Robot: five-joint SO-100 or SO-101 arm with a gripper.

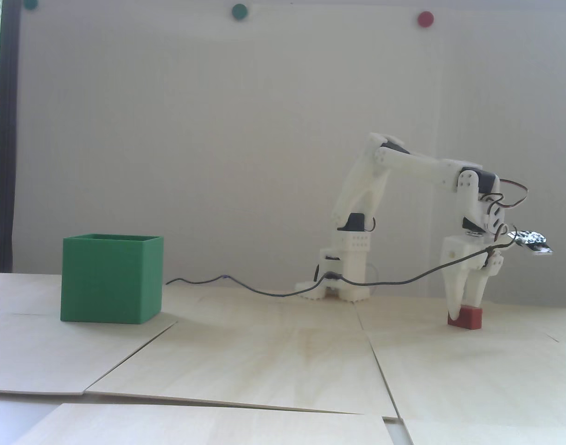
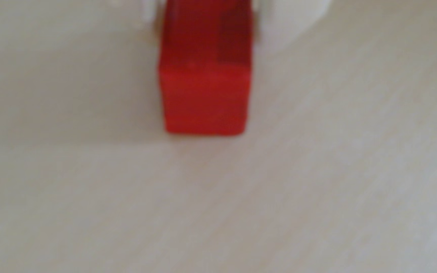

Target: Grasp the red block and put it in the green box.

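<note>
In the fixed view, far over on the left, the green box (image 1: 112, 279) stands upright on the pale wooden table (image 1: 264, 352), its open top facing up and nothing visible inside from this low angle. A thin dark cable (image 1: 245, 288) trails along the table from near the box's right side toward the white arm's base (image 1: 343, 278), which stands at the far middle-right. The arm reaches over to the right and points its gripper (image 1: 468, 308) straight down onto the red block (image 1: 465, 317), which still rests on the table at the right, well apart from the box. One finger comes down on the block's left side and the other sits at its top right. The blurred wrist view shows the red block (image 2: 204, 86) running up between two white fingers (image 2: 288, 23) at the top edge, each seemingly pressed against a side, so the jaws look closed onto the block, though the blur leaves the contact uncertain. The step in hand appears to be the grasp itself, with the lift not yet begun. The next move likely calls for a firm squeeze, a lift high enough to clear the box's rim, then a long swing left across the table to release over the opening
</note>
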